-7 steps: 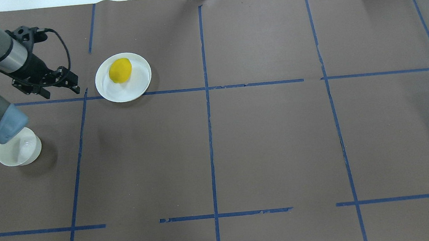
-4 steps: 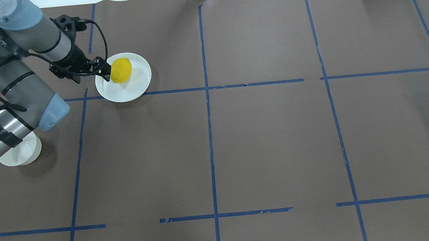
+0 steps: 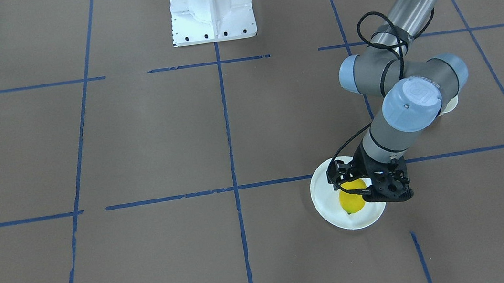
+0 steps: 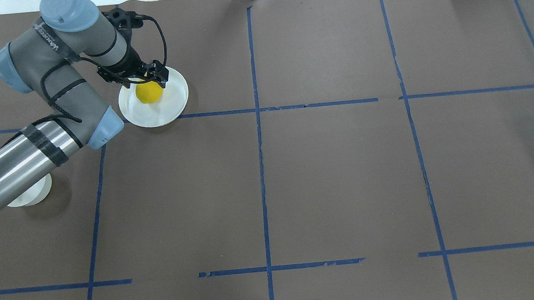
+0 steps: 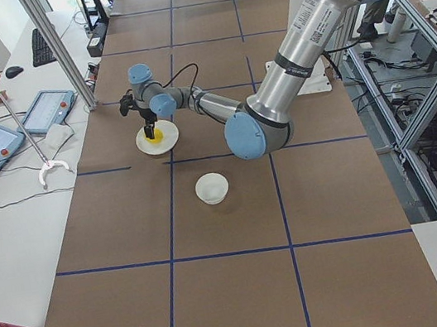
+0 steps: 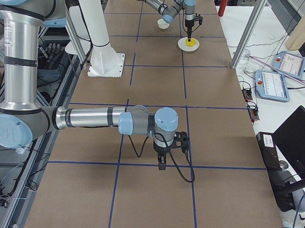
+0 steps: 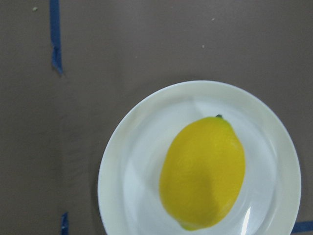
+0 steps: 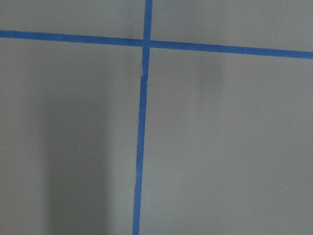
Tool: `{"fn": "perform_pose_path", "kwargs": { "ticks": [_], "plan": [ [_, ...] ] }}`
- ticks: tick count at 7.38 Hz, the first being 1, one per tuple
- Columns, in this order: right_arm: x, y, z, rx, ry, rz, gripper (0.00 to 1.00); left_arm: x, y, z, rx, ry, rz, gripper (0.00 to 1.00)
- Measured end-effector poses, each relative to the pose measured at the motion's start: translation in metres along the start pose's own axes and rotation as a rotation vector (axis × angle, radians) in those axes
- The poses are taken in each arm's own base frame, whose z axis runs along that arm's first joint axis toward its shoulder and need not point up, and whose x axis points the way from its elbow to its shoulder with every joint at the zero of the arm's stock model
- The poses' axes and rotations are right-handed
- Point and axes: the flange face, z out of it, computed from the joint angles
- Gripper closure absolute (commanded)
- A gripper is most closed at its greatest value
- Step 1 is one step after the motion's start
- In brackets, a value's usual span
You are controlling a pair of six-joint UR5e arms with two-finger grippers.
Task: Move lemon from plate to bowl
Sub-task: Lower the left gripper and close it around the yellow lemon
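Observation:
The yellow lemon (image 4: 149,94) lies on the flat white plate (image 4: 167,114) at the table's far left. My left gripper (image 4: 147,82) hangs open right above the lemon, one finger on each side, not touching it. The left wrist view looks straight down on the lemon (image 7: 203,174) and the plate (image 7: 112,166), and no fingers show there. The small deep white bowl (image 5: 212,188) stands nearer the robot, and my left arm mostly hides the bowl (image 4: 29,196) in the overhead view. My right gripper (image 6: 162,166) hovers over bare table far from them. I cannot tell whether it is open or shut.
Blue tape lines (image 4: 256,110) divide the brown table cover into squares. The white robot base (image 3: 212,9) stands at the middle of the robot's edge. Operators' tablets (image 5: 46,111) and a grabber tool lie on a side table beyond the far edge.
My left arm has swung right from beside the bowl to the plate. Its gripper, once left of the plate, now hangs over the lemon. The lemon has not moved.

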Motion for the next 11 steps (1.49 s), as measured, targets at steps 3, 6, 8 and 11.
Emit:
{"fn": "perform_pose_path", "kwargs": {
  "ticks": [3, 6, 8, 11],
  "plan": [
    [0.0, 0.0, 0.0, 0.0, 0.0, 0.0, 0.0, 0.004, -0.005, 0.019, 0.025, -0.016, 0.018, 0.0],
    [0.0, 0.0, 0.0, 0.0, 0.0, 0.0, 0.0, 0.01, 0.009, 0.038, 0.04, -0.051, 0.036, 0.34],
    [0.0, 0.0, 0.0, 0.0, 0.0, 0.0, 0.0, 0.008, 0.012, 0.042, 0.037, -0.059, 0.035, 1.0],
    [0.0, 0.0, 0.0, 0.0, 0.0, 0.0, 0.0, 0.007, 0.01, 0.035, 0.034, -0.065, 0.019, 1.0]
  ]
}}
